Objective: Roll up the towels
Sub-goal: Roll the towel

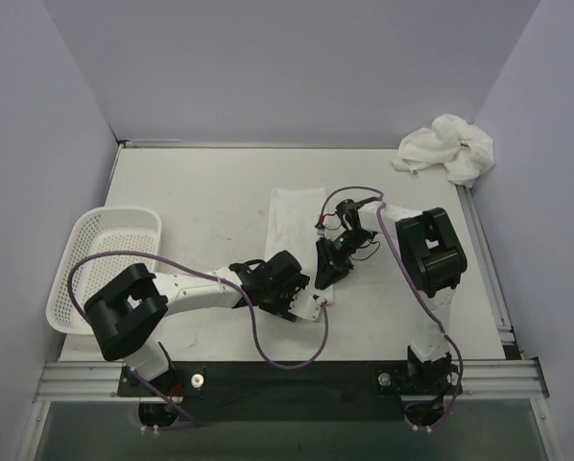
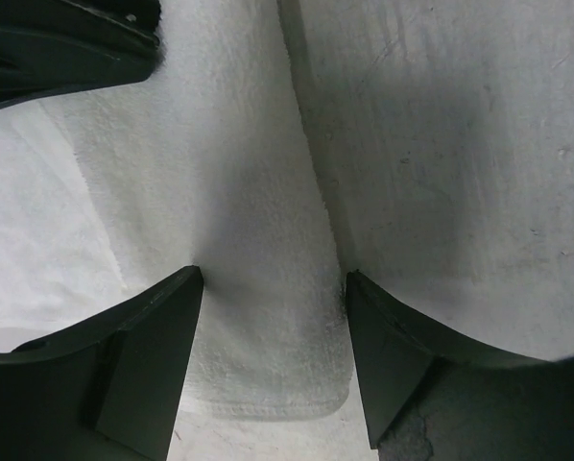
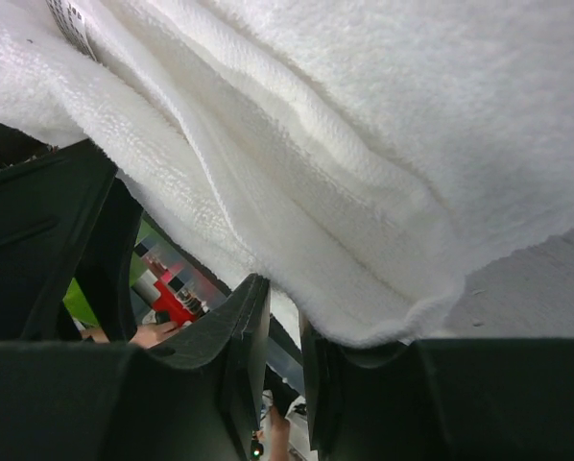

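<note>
White towel (image 1: 295, 216) lies lengthwise near-to-far; left hand (image 2: 273, 277) spread, right hand (image 3: 285, 312) pinching it.

The left arm (image 1: 196, 291) lies low and stretched out, and the left gripper (image 2: 274, 277) points down with its fingers spread wide apart. Just beside it, the right gripper (image 3: 282, 305) (its right arm (image 1: 431, 252) folded sharply at the elbow) has its fingers drawn nearly together, pinching the white towel (image 3: 364, 144) at their tips.

2 towels (image 1: 292, 223) (image 1: 447, 147), 1 basket (image 1: 105, 261), 2 arms (image 1: 196, 293) (image 1: 429, 252).
</note>
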Tool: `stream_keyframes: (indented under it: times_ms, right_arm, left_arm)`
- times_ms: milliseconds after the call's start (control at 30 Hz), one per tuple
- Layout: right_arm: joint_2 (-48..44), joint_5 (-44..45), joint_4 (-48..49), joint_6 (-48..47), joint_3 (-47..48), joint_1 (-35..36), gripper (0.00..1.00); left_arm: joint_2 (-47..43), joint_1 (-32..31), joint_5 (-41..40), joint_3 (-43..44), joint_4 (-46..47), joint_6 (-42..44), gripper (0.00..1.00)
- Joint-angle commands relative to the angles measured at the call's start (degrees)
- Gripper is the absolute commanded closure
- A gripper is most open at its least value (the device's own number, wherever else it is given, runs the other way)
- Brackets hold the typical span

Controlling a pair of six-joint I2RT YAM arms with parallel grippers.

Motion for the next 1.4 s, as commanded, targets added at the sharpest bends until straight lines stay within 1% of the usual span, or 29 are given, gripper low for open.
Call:
stream_keyframes:
  times_ms: [0, 100, 167, 200, 233, 267, 333, 367, 400, 500, 567, 600, 633, 700, 733, 800, 833, 900, 1000, 1033, 1100, 1133, 1200, 1233, 1267, 1300, 1367]
  right_arm:
    - [2.2, 0.7, -1.2, -0.7, 1.0, -0.6, 0.8]
    - [2.6, -0.9, -1.3, -0.3, 1.0, -1.3, 0.8]
    - [2.8, -2.1, -1.2, -0.7, 1.1, -1.7, 0.8]
    - [2.6, -2.2, -1.3, -0.7, 1.0, -1.6, 0.8]
    - [2.0, -2.2, -1.2, -0.9, 1.0, -1.6, 0.8]
    - [1.6, -2.1, -1.1, -1.2, 0.7, -1.6, 0.8]
    - [0.4, -1.6, -1.2, -1.6, 0.5, -1.6, 0.8]
    - [0.1, -1.3, -1.2, -1.7, 0.3, -1.7, 0.8]
    - [-0.4, -0.8, -1.1, -1.8, 0.2, -1.9, 0.8]
    - [-0.9, -0.6, -1.2, -2.0, 0.4, -2.4, 0.8]
    - [-1.9, -0.5, -1.2, -2.5, 0.5, -3.2, 0.8]
    - [-2.7, -0.2, -1.2, -3.2, 0.3, -3.7, 0.81]
    - [-4.9, 0.0, -1.2, -3.8, 0.3, -4.7, 0.8]
    - [-7.9, 0.8, -1.2, -5.0, -0.4, -6.0, 0.8]
    - [-11.4, 1.5, -1.2, -6.4, -0.8, -7.8, 0.78]
    - [-15.4, 2.8, -1.2, -8.8, -1.7, -9.4, 0.76]
    - [-19.5, 4.2, -1.2, -11.4, -2.7, -10.2, 0.73]
    - [-24.0, 5.9, -1.2, -14.0, -4.4, -11.5, 0.7]
    - [-34.4, 7.9, -1.2, -18.4, -7.6, -11.6, 0.61]
    - [-36.4, 8.0, -1.2, -19.1, -9.5, -11.5, 0.55]
    - [-40.2, 8.8, -1.0, -21.2, -11.5, -10.9, 0.5]
    - [-43.9, 9.4, -1.1, -21.9, -12.4, -10.1, 0.47]
    - [-47.5, 12.6, -1.2, -25.1, -15.0, -7.3, 0.46]
    - [-50.9, 13.5, -1.2, -26.5, -15.9, -6.0, 0.46]
    - [-52.5, 14.5, -1.2, -27.8, -17.6, -5.0, 0.47]
    - [-54.0, 16.2, -1.3, -29.7, -18.0, -1.6, 0.48]
    - [-55.6, 16.4, -2.4, -31.1, -17.9, 0.1, 0.52]
  left_arm:
    - [1.1, -0.1, -3.1, -0.8, 5.4, 0.5, 0.28]
    - [1.9, -0.1, -2.2, -2.2, 5.1, -0.9, 0.3]
    - [3.4, 0.3, -1.6, -2.1, 4.0, -2.0, 0.33]
    - [3.8, 0.9, 0.2, -1.5, 2.7, -3.8, 0.34]
    - [4.2, 3.4, 2.7, 0.9, -1.9, -4.7, 0.36]
    - [5.2, 4.9, 8.9, 2.4, -4.2, -5.8, 0.37]
    - [6.3, 7.9, 13.5, 5.8, -8.8, -8.9, 0.42]
    - [7.2, 10.5, 18.0, 6.7, -10.3, -9.3, 0.46]
    - [7.7, 11.9, 20.2, 7.5, -12.0, -9.2, 0.59]
    - [9.9, 15.0, 26.2, 10.9, -18.6, -9.5, 0.85]
    - [11.7, 16.8, 30.9, 13.4, -20.8, -10.0, 0.89]
    - [12.4, 17.2, 32.3, 14.2, -23.4, -10.1, 0.91]
    - [14.1, 17.6, 35.1, 15.2, -24.9, -10.0, 0.91]
    - [15.8, 18.4, 37.6, 17.8, -28.8, -10.1, 0.92]
    - [17.0, 18.7, 39.4, 18.5, -29.4, -10.4, 0.92]
    - [18.0, 19.1, 40.2, 19.7, -30.3, -12.8, 0.93]
    - [19.4, 19.1, 40.9, 20.2, -30.8, -13.6, 0.93]
    - [21.0, 19.5, 41.5, 21.5, -32.1, -16.7, 0.94]
    - [25.2, 20.6, 42.9, 25.1, -34.2, -20.6, 0.94]
    - [27.6, 21.7, 43.6, 26.0, -34.6, -21.4, 0.94]
    - [29.8, 22.7, 44.2, 27.7, -35.8, -23.4, 0.94]
    - [31.7, 23.4, 44.3, 29.4, -36.2, -23.9, 0.94]
    - [33.2, 24.1, 44.5, 30.9, -37.5, -24.2, 0.93]
    - [34.2, 24.3, 44.3, 31.5, -37.8, -24.3, 0.93]
    - [34.7, 24.6, 44.3, 32.6, -38.2, -24.1, 0.93]
    - [35.2, 24.7, 44.2, 33.2, -39.4, -23.8, 0.92]
    - [36.7, 24.9, 43.5, 34.7, -40.3, -23.4, 0.92]
